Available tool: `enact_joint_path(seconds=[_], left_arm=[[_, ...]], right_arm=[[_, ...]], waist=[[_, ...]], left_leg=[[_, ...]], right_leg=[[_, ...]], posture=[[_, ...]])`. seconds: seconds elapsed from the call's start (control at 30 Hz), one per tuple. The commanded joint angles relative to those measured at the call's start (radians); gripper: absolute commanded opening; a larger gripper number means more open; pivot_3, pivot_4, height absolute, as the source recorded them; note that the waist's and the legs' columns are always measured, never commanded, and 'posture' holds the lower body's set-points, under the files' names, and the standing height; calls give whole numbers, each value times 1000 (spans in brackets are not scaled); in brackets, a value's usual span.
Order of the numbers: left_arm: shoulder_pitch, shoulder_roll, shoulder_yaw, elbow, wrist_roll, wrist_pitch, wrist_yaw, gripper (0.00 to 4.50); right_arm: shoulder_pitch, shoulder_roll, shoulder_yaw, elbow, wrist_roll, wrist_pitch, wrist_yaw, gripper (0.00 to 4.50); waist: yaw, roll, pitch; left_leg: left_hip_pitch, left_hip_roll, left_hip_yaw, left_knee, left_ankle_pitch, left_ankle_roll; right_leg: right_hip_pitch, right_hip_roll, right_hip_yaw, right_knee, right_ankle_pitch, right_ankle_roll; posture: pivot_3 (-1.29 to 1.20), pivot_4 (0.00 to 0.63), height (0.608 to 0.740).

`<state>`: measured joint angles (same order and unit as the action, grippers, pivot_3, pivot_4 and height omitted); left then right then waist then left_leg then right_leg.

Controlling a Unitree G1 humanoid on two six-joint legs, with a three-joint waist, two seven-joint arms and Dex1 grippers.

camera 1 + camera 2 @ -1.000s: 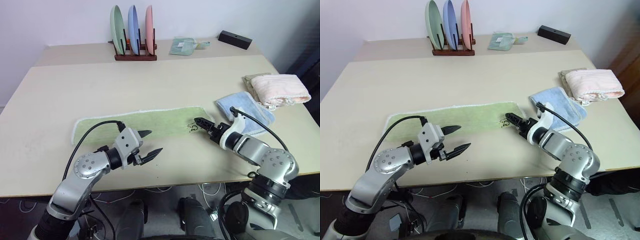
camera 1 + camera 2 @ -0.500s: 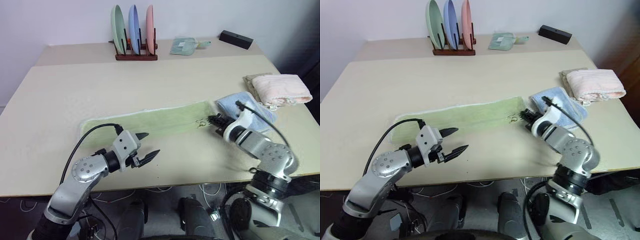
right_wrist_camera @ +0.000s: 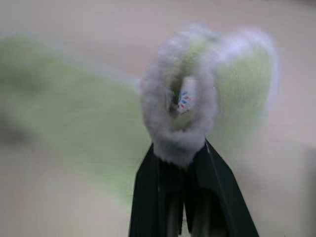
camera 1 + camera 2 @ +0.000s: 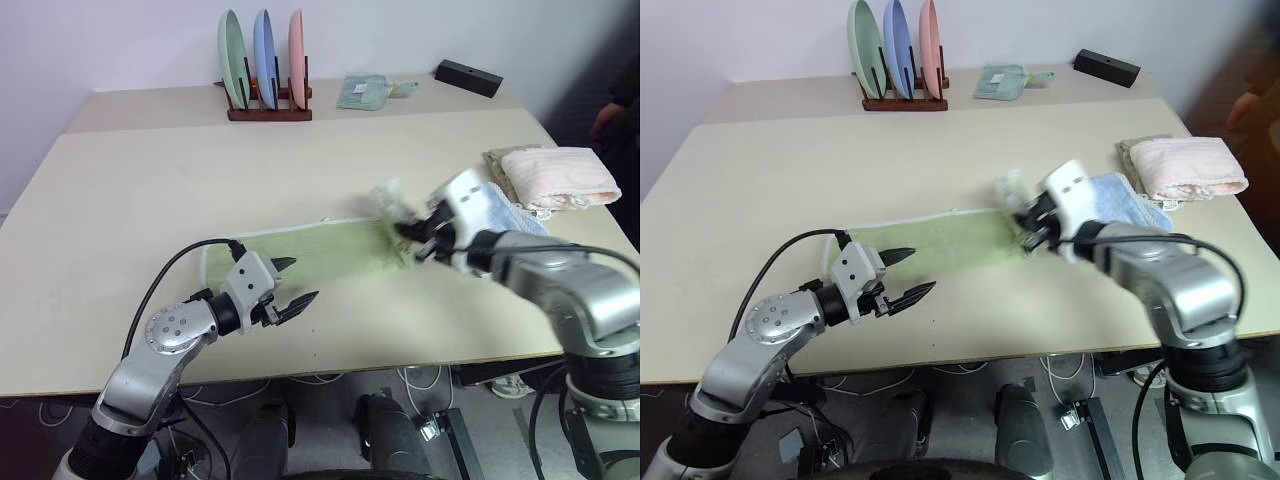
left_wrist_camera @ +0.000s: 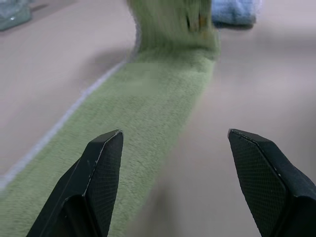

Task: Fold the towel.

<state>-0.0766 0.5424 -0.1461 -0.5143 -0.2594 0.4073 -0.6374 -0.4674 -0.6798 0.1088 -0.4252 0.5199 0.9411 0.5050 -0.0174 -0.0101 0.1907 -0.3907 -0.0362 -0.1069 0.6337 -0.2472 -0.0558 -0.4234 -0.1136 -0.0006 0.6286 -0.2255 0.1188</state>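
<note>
The light green towel (image 4: 310, 252) lies as a long strip across the middle of the table (image 4: 300, 160). Its right end (image 3: 180, 113) is lifted off the table and curled over, pinched in my right gripper (image 4: 402, 232), which is shut on it. My left gripper (image 4: 297, 283) hovers open just in front of the towel's left part, its two black fingertips (image 5: 106, 148) spread wide with nothing between them. In the left wrist view the towel (image 5: 148, 113) runs away from the fingers and rises at its far end.
A folded light blue towel (image 4: 497, 210) lies just behind my right gripper, and a folded pale pink towel (image 4: 558, 175) sits near the table's right edge. At the back stand a plate rack (image 4: 265, 75), a small green dustpan (image 4: 367, 92) and a black box (image 4: 469, 77).
My right gripper has shut on the towel's right end and lifted it up and to the left, rolling the wrist. The towel has been dragged and shortened. The left gripper stayed put.
</note>
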Motion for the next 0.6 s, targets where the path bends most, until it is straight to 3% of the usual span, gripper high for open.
enact_joint_path(seconds=[0.03, 0.2, 0.37, 0.47, 0.6], left_arm=[[6, -8, -1, -42, 1, 0, 10, 3457], [50, -11, 0, -72, 13, 8, 30, 3457], [84, -10, 3, -83, 20, 10, 42, 3457], [93, -12, 2, -82, 22, 9, 45, 3457], [110, -26, 12, -79, 11, 12, 57, 3457]], right_arm=[[-54, 71, 126, 49, -97, -62, -7, 30], [-50, 144, 225, 134, -195, -108, -11, 30], [-40, 175, 208, 167, -222, -122, -1, 30], [-25, 164, 183, 145, -210, -143, 34, 901], [41, 118, 92, 30, -142, -225, 142, 2931]], waist=[[0, 0, 0], [4, 0, 0], [4, 0, 0], [4, 0, 0], [5, 0, 0]], left_leg=[[0, 0, 0, 0, 0, 0], [-1, 0, -1, 0, 0, 0], [0, 0, -1, 0, 0, 0], [0, 0, -1, 0, 0, 0], [0, 0, -1, 0, 0, 0]], right_leg=[[0, 0, 0, 0, 0, 0], [0, 0, 0, -1, 0, 0], [0, 0, 0, -1, 0, 0], [0, 0, 0, -1, 0, 0], [0, 0, 0, -1, 0, 0]], posture=[[0, 150, 740], [0, 150, 740], [0, 150, 740], [0, 150, 740], [0, 150, 740]])
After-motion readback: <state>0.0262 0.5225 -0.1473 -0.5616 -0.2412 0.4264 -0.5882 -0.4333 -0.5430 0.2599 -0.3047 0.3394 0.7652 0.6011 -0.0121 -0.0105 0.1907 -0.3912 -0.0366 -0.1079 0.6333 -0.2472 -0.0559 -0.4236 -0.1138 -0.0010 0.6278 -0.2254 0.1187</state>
